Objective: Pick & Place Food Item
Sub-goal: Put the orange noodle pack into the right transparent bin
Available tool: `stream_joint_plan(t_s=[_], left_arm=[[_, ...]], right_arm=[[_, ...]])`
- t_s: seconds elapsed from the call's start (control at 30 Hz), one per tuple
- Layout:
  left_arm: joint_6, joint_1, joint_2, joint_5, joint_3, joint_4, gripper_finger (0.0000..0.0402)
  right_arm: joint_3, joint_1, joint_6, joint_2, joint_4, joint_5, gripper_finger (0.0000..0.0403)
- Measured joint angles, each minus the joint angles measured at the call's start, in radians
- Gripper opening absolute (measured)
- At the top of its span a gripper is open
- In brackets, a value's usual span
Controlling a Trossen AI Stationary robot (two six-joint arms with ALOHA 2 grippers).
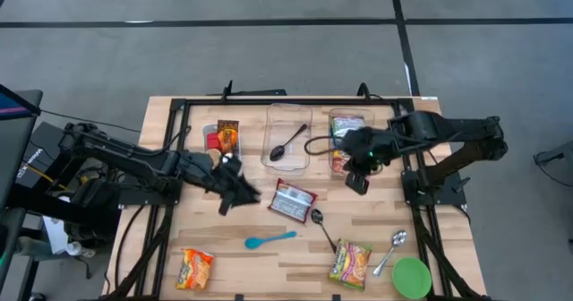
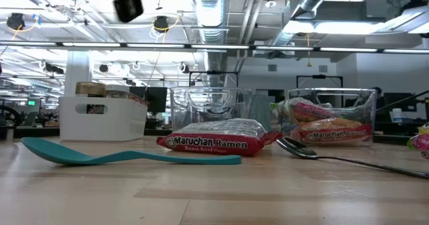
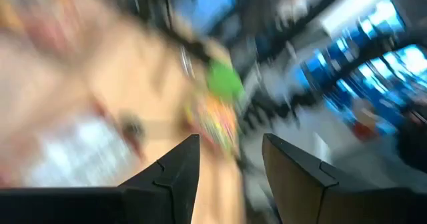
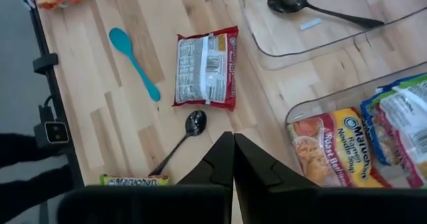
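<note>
Two grippers hang over the table's middle band. The left gripper (image 1: 235, 193) has its fingers (image 3: 175, 174) parted with nothing between them; it hovers above bare wood just left of the red ramen packet (image 1: 293, 200), which lies flat at the table's centre, touching neither bin. The left wrist view is too blurred to tell more.

The right gripper (image 1: 357, 184) has its fingers (image 4: 220, 159) pressed together, empty. It sits just beyond the near rim of the right clear bin (image 1: 351, 115), which holds ramen packets (image 4: 337, 151) stacked against its walls. Between the two grippers, only the red packet and a black spoon (image 1: 321, 226) interrupt the wood.

Left of that bin stands a second clear bin (image 1: 288, 111) with a black spoon inside (image 1: 288, 143). Farther left, a white bin (image 1: 209, 131) carries a brown packet (image 1: 228, 136). All three sit along the far side, within the black frame rail (image 1: 295, 101).

Toward the near edge the table is more crowded: a teal spoon (image 1: 269, 240) near the middle, an orange packet (image 1: 194, 268) at the near left, a green-and-pink ramen packet (image 1: 350, 262) right of centre, then a metal spoon (image 1: 391, 250) and a green bowl (image 1: 411, 277) at the near right corner. Open wood remains between the teal spoon and the left gripper, and in the strip between the bins and the red packet.
</note>
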Motion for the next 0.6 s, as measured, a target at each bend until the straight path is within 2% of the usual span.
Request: stream_joint_plan(t_s=[0.17,0.27,0.43,0.6], left_arm=[[-0.240,-0.074,0.000,0.210,0.000,-0.214,0.0159],[-0.361,-0.153,0.000,0.299,0.000,-0.349,0.0159],[-0.496,-0.316,0.000,0.316,0.000,-0.586,0.0159],[-0.602,-0.447,0.000,0.314,0.000,-0.785,0.0159]], right_arm=[[0.000,0.102,0.161,0.003,0.005,0.120,0.0001],[0.001,0.157,0.263,0.018,0.011,0.225,0.0001],[0.001,0.220,0.397,0.071,0.024,0.367,0.0001],[0.001,0.237,0.436,0.157,0.071,0.387,0.0001]])
